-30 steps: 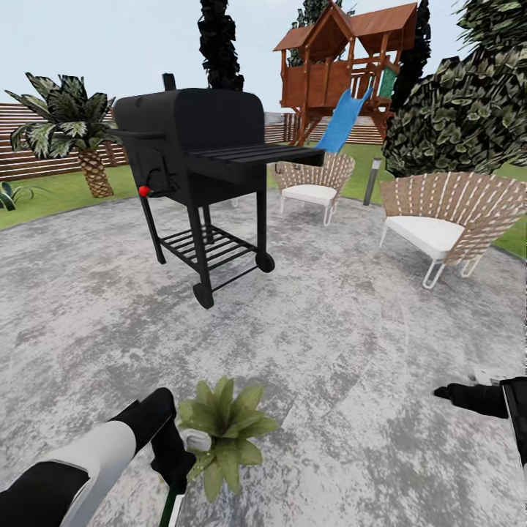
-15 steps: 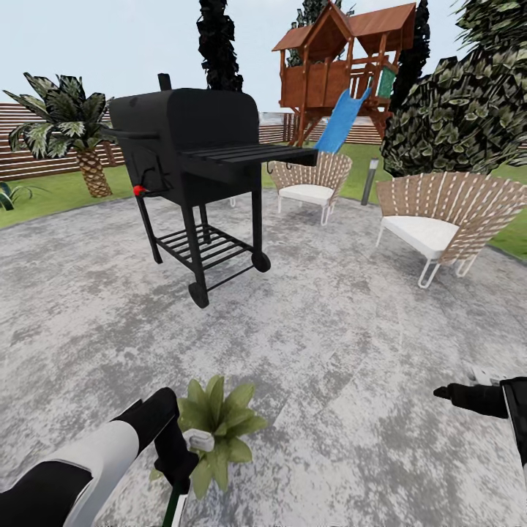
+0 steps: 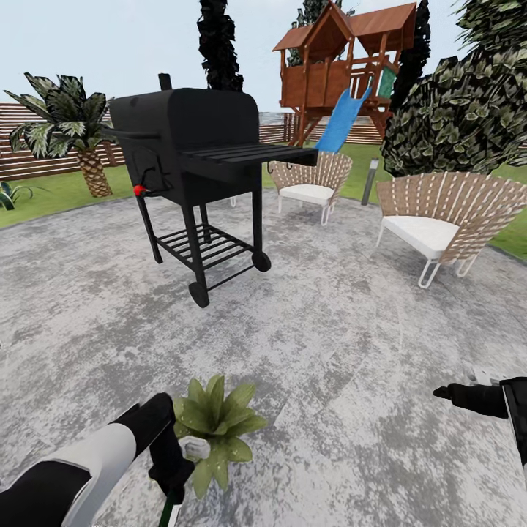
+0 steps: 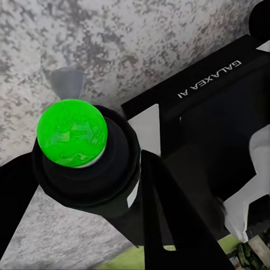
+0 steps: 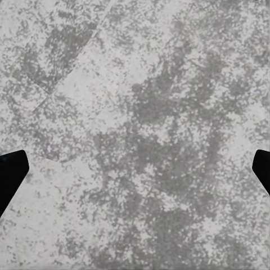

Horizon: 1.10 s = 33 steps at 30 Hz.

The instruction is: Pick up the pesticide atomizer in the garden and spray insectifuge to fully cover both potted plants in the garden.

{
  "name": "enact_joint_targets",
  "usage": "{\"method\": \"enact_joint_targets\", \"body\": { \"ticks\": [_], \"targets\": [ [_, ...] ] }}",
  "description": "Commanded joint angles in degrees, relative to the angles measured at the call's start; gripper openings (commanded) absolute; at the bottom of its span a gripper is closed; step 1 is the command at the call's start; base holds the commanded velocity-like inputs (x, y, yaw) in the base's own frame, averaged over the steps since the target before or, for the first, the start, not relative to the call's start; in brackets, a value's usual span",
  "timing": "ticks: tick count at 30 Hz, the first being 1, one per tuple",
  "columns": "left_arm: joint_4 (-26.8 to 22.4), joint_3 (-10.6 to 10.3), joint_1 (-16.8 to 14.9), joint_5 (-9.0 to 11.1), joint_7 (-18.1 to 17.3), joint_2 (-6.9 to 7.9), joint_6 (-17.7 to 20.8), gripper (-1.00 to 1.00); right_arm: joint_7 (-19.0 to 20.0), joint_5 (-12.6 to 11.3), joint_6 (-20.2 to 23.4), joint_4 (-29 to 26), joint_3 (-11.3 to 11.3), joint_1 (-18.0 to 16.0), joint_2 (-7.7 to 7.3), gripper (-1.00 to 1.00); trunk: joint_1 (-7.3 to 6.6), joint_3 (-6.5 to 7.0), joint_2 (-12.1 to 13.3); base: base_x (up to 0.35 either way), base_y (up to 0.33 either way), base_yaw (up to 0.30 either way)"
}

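Observation:
In the head view my left gripper (image 3: 173,462) is at the bottom left, shut on the pesticide atomizer (image 3: 195,446). Its white trigger head points at a potted plant (image 3: 217,419), a low rosette of pointed green leaves on the grey patio, and touches or overlaps the near leaves. The left wrist view shows the atomizer's bright green body (image 4: 72,133) end-on between dark fingers (image 4: 169,222), with the white trigger (image 4: 252,188) beside it. My right gripper (image 3: 448,392) hovers open at the right edge over bare paving (image 5: 135,146), and it holds nothing.
A black wheeled grill (image 3: 194,157) stands ahead on the patio (image 3: 329,329). Two wicker chairs (image 3: 311,183) (image 3: 439,216) and a grey lamp post (image 3: 372,181) sit right of it. A palm (image 3: 80,139), fence (image 3: 29,150), playhouse with blue slide (image 3: 342,80) and big bush (image 3: 465,110) border the lawn.
The whole view shifted slightly a second ago, so the camera moved. My left gripper has since dropped a little with the atomizer, whose head now sits lower against the plant. The right arm is unchanged.

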Motion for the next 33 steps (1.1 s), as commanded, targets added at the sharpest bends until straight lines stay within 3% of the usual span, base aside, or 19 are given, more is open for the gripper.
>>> {"method": "enact_joint_targets", "body": {
  "ticks": [1, 12, 25, 33],
  "targets": [
    [-0.12, -0.22, 0.01, -0.24, -0.50, 0.05, 0.32, -1.00, 0.58, 0.59, 0.12, -0.06, -0.11, -0.04, 0.01, 1.00, -0.01, -0.08, -0.02, 0.000, 0.000, 0.109],
    [-0.12, -0.24, 0.00, -0.25, -0.50, 1.15, 0.32, -1.00, 0.58, 0.59, 0.12, -0.06, -0.08, -0.06, 0.07, 1.00, -0.01, -0.32, -0.02, 0.000, 0.000, 0.094],
    [-0.38, -0.17, -0.04, -0.25, -0.50, -0.38, 0.32, -1.00, 0.59, 0.59, 0.12, -0.06, -0.14, -0.04, 0.02, 1.00, -0.01, -0.32, -0.02, 0.000, 0.000, 0.000],
    [-0.70, 0.08, -0.03, -0.17, -0.50, -0.32, 0.33, -1.00, 0.58, 0.41, 0.12, -0.09, -0.30, -0.03, -0.09, 1.00, -0.01, -0.32, -0.02, 0.000, 0.000, 0.014]
  ]
}}
